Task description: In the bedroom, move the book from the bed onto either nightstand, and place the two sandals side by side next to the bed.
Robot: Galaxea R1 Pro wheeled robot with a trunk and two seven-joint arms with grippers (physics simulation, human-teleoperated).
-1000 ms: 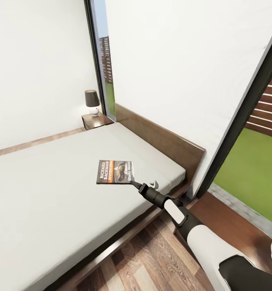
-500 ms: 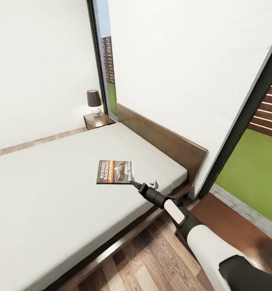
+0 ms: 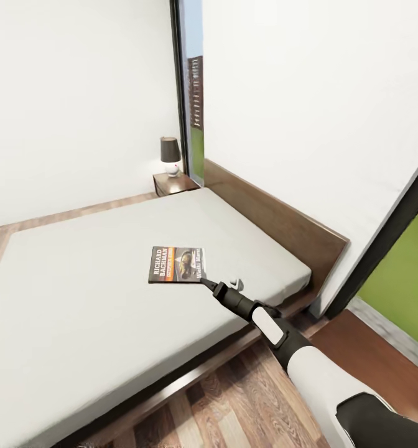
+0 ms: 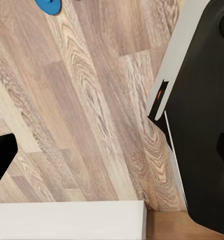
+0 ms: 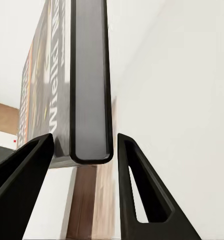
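Book (image 3: pixel 177 264) held flat above the bed (image 3: pixel 109 286), its near right corner pinched in the right tool (image 3: pixel 207 284). Nightstand (image 3: pixel 175 183) stands far off beside the headboard.

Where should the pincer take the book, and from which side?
By its near corner, from the near long side of the bed, as the right pincer comes now. The book is thin and flat, so the fingers straddle its edge, one on each cover.
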